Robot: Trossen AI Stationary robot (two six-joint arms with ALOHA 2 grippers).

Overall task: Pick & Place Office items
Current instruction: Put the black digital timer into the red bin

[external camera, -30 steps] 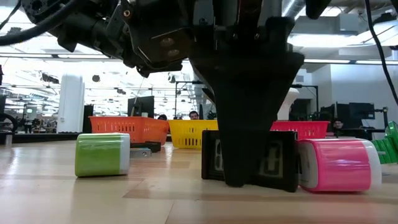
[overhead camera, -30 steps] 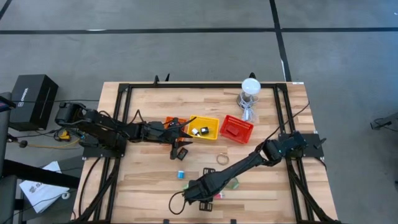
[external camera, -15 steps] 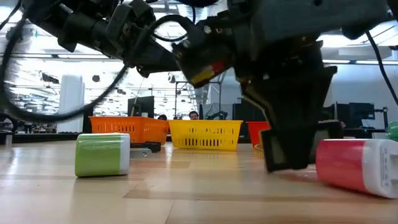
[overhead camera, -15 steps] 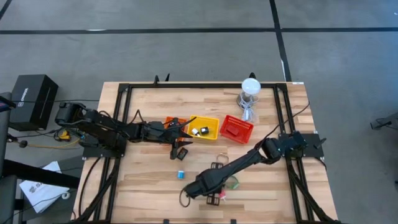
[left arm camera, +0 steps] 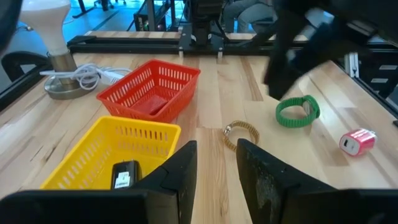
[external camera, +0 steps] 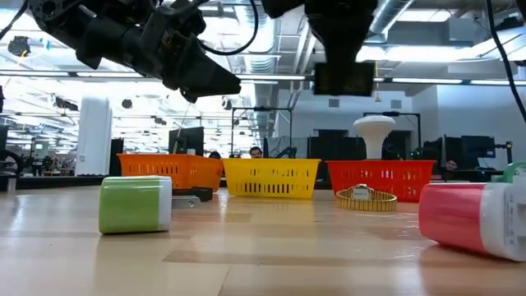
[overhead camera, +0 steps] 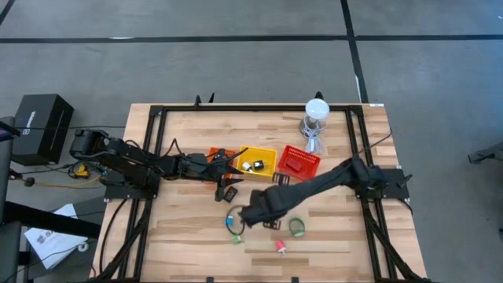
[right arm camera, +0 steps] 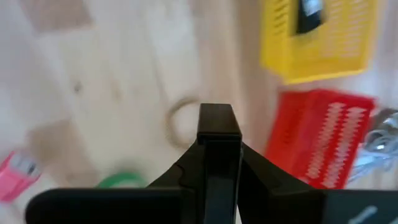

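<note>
The right gripper [right arm camera: 219, 140] has its fingers pinching a small black piece [right arm camera: 219, 124], held up off the table [overhead camera: 189, 236]. Past those fingertips sit a beige ring [right arm camera: 183, 121], the yellow basket [right arm camera: 323, 43] and red basket [right arm camera: 323, 137]. The left gripper [left arm camera: 214, 158] waits with fingers a bit spread, the yellow basket just beyond them. A pink piece [overhead camera: 280, 246] lies well apart.

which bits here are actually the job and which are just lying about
Job: black piece held in the right gripper; green ring; pink piece; green piece; beige ring; orange basket; yellow basket; red basket.
Just there: white-topped lamp.
</note>
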